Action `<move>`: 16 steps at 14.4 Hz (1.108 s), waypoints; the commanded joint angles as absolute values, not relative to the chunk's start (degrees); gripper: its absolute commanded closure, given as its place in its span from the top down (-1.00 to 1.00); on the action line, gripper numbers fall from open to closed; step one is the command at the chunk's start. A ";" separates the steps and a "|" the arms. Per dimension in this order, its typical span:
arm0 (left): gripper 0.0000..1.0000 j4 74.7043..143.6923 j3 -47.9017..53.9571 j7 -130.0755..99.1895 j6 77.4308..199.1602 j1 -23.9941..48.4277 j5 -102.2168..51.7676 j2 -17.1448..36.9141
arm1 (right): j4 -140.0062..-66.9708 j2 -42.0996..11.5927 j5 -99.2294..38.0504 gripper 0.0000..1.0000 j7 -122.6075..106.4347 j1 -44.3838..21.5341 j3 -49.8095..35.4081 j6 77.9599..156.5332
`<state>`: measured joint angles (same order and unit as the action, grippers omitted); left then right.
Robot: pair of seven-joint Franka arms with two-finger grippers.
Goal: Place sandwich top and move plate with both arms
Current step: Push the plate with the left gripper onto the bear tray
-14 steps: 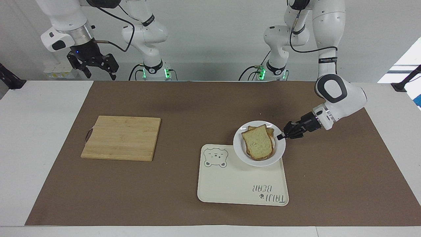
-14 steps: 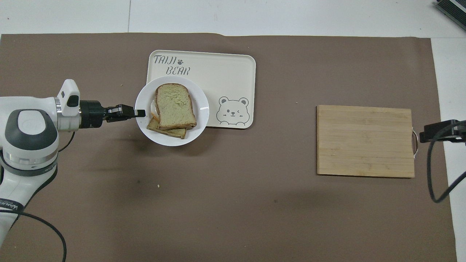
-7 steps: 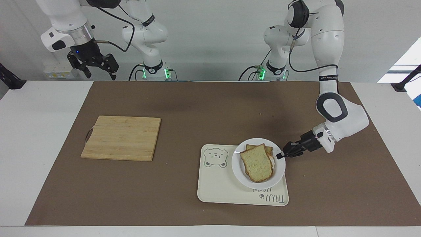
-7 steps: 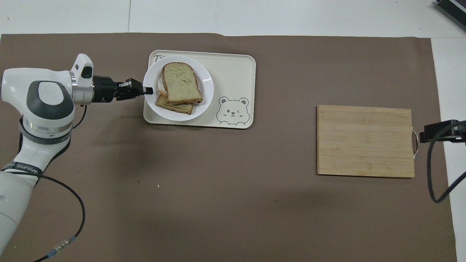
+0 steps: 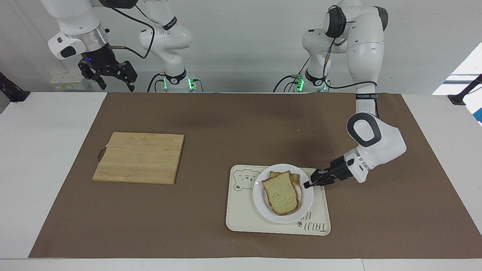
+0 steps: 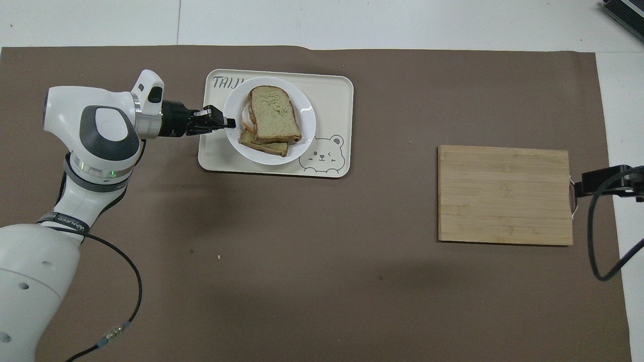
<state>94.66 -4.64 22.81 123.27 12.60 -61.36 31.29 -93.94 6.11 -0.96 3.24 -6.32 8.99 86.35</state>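
Pinching plate (image 5: 305, 201) rim, left end effector (image 5: 307, 184), "TAIJI" tray (image 5: 244, 220)

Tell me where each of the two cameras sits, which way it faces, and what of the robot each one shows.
Facing view: high across the table, looking at both robots; whole arms show, left gripper at the plate, right gripper raised, waiting.
Overhead view: above the robots' end, looking steeply down; left arm's gripper at the plate's rim, right gripper's tip beside the cutting board.
Shared: tray, plate, sandwich top, cutting board.
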 commanded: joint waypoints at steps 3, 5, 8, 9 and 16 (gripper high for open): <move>-1.00 97.82 -5.27 21.71 130.08 17.40 -60.47 31.29 | -93.52 5.89 -2.90 1.00 1.41 -5.54 8.88 86.13; -0.51 98.78 -5.45 21.71 129.90 17.49 -58.73 31.03 | -94.04 5.98 -2.11 1.00 0.97 -5.80 8.96 86.83; 0.67 98.79 -5.54 21.36 129.64 17.40 -55.99 30.59 | -94.92 6.42 -2.20 1.00 -0.25 -5.89 8.88 87.62; 0.95 98.70 -5.71 21.27 129.64 17.49 -53.72 29.72 | -95.01 6.42 -2.20 1.00 -1.66 -5.89 8.88 87.71; 1.00 99.58 -6.68 8.36 116.56 16.44 -20.52 14.09 | -94.40 5.98 -2.28 1.00 -2.37 -5.71 8.96 87.63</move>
<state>97.17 -5.83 11.55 120.91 16.32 -27.31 20.14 -94.31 6.11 -1.90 -0.65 -6.30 9.07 86.70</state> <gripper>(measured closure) 0.000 0.000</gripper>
